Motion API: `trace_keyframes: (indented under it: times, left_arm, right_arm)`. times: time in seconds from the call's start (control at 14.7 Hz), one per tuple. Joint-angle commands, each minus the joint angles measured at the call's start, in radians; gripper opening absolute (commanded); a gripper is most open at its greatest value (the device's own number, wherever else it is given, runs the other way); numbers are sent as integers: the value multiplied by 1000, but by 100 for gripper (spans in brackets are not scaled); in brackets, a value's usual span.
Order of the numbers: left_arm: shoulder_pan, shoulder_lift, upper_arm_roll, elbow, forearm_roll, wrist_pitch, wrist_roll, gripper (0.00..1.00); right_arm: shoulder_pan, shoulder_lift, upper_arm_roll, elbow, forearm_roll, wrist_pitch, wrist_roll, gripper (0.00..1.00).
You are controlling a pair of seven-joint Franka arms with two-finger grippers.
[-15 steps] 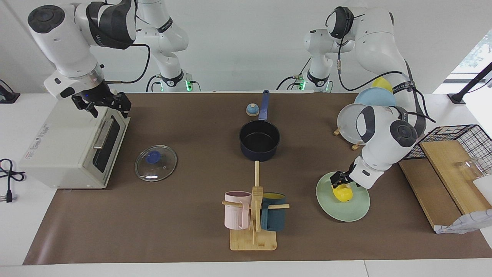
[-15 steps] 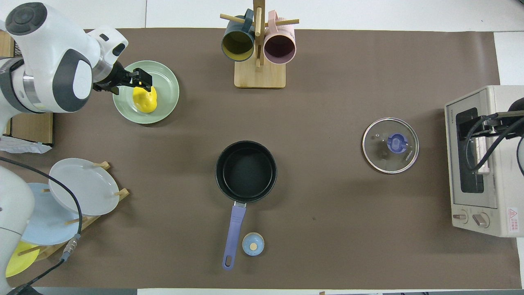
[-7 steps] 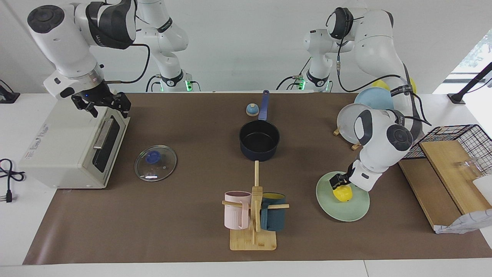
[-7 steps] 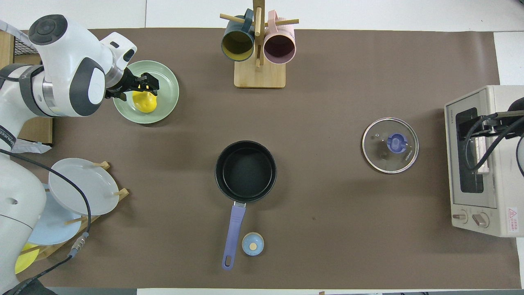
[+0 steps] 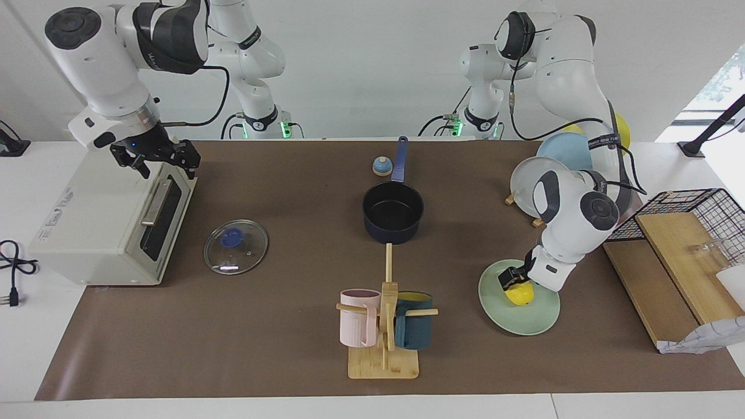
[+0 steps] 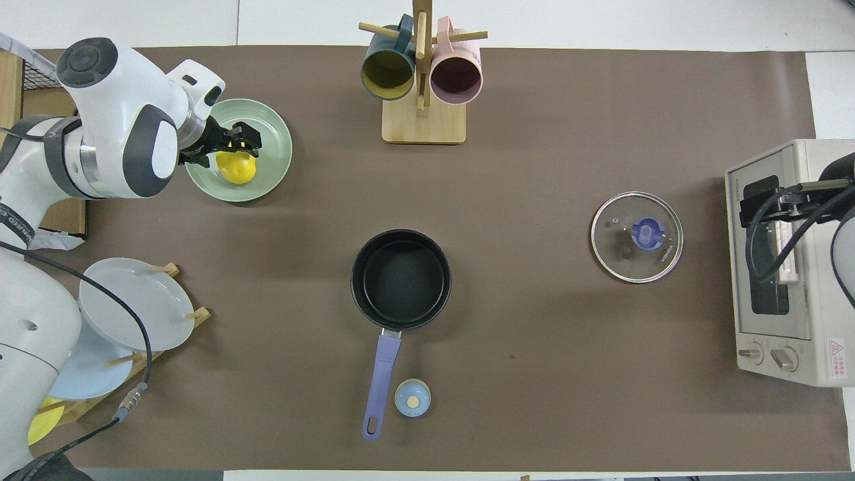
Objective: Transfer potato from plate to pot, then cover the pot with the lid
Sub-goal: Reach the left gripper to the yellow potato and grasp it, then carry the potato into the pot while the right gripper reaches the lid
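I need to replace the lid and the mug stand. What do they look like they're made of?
Lid: apparently clear glass with a metal rim and blue, probably plastic, knob; the mat shows through. Mug stand: pale wood, perhaps bamboo, matte.

The left pincer (image 5: 511,280) seems to touch the potato (image 5: 520,295) on the plate (image 5: 532,323).

Glossy white rounded arms, dark grey joint caps, black cables, black pincers.
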Motion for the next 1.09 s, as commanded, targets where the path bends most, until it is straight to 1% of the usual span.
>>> trace_keyframes:
  times: [0.0,0.07,0.14,0.2,0.27,0.34,0.41,0.55,0.61,0.75,0.82,0.95,1.02]
  left_arm:
    - [-7,-9,7,-50,1,65,-17,100]
    - [-8,-10,7,-57,1,69,-17,98]
    - [-11,-10,7,-57,2,69,-17,92]
    - [-14,-12,7,-57,2,62,-17,83]
    - [-15,-12,7,-54,2,59,-17,62]
    - [-13,-12,5,-40,2,45,-15,6]
    - [-16,-10,5,-9,4,13,-17,0]
    - [-25,-22,2,52,-7,-41,-17,0]
    - [-25,-67,-4,58,-13,-74,-18,0]
    - [-33,-178,-7,43,-56,-142,-41,0]
    - [-72,-234,-7,39,-57,-197,-96,0]
    - [-140,-313,-7,23,-57,-286,-195,0]
    - [-184,-352,-9,-25,-57,-300,-215,0]
  right_arm:
    - [30,-4,8,-1,21,19,-24,100]
    - [43,-2,8,-1,73,33,-62,100]
    - [46,-2,6,-9,125,63,-90,100]
    - [52,1,6,-20,133,88,-90,100]
    - [50,19,6,-18,135,91,-93,100]
    - [52,53,6,-17,135,94,-96,100]
    - [47,76,6,-18,132,103,-105,100]
    - [53,114,6,-34,126,181,-177,100]
    - [53,136,6,-50,126,224,-188,100]
    - [44,144,6,-86,126,270,-225,100]
    - [41,144,6,-122,127,315,-258,100]
    - [37,142,6,-181,132,390,-279,100]
    - [40,142,6,-182,132,403,-279,100]
